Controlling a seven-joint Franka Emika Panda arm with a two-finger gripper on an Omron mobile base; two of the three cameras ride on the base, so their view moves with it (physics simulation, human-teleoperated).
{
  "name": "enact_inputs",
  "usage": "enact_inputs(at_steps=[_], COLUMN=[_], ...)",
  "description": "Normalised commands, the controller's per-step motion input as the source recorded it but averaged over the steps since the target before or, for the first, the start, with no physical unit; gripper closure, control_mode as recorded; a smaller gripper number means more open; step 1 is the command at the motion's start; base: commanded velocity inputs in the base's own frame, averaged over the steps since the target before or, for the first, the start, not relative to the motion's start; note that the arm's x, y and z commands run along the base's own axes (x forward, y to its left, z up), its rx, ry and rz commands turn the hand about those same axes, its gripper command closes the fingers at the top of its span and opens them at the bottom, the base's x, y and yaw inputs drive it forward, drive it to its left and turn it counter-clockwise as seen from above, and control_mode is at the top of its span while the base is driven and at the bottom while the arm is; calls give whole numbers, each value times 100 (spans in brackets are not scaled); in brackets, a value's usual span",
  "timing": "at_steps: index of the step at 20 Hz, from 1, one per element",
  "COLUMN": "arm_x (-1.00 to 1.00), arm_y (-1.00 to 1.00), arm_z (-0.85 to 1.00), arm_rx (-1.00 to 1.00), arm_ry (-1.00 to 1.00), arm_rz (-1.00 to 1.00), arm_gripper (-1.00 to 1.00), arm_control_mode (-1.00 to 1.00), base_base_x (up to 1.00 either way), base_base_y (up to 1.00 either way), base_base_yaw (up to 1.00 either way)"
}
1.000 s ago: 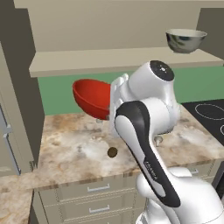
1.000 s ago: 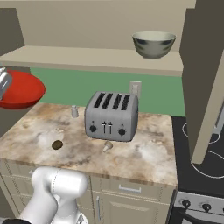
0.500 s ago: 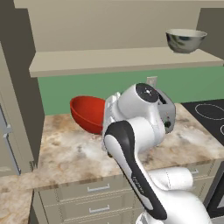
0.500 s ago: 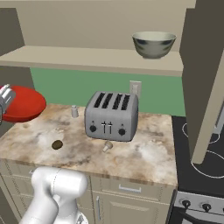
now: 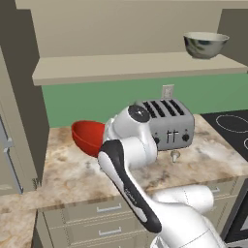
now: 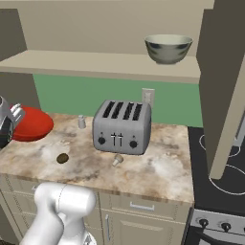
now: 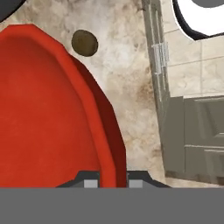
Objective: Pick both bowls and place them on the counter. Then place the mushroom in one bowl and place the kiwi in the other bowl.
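Observation:
My gripper (image 7: 111, 181) is shut on the rim of the glossy red bowl (image 7: 43, 109), with one fingertip on each side of the rim. The red bowl (image 6: 31, 124) is tilted, low at the left end of the mottled stone counter (image 6: 158, 167); whether it touches the stone I cannot tell. In the left base view the red bowl (image 5: 87, 138) peeks out behind my arm. The kiwi (image 6: 62, 158) lies on the counter just beside the bowl, and the hand view has the kiwi (image 7: 84, 42) too. The mushroom (image 6: 117, 160) stands in front of the toaster. The silvery-grey bowl (image 6: 168, 48) rests on the shelf above.
A silver toaster (image 6: 122, 127) stands mid-counter, with a small grey shaker (image 6: 82, 122) to its left. A black stove top (image 6: 220, 182) adjoins the counter on the right. A tall cabinet side rises at the right, and drawers (image 7: 197, 131) run below the counter edge.
The arm has swung down and lowered the red bowl towards the left end of the counter, and still holds it. Toaster, kiwi and mushroom have not moved.

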Motion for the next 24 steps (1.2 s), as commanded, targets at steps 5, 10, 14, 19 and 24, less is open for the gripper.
enact_inputs(at_steps=[5, 10, 14, 19, 24], arm_x=[70, 51, 43, 39, 22], arm_y=[31, 32, 32, 18, 4], arm_z=[-42, -41, -51, -38, -34], arm_rx=[-5, -14, -15, -7, 0], arm_ry=[26, 7, 0, -2, -13], arm_rz=[0, 0, 0, 0, 0], arm_gripper=[100, 100, 100, 100, 100], arm_control_mode=[-100, -100, -100, -100, -100], base_base_x=[0, 0, 0, 0, 0], base_base_y=[0, 0, 0, 0, 0], base_base_yaw=[0, 0, 0, 0, 0])
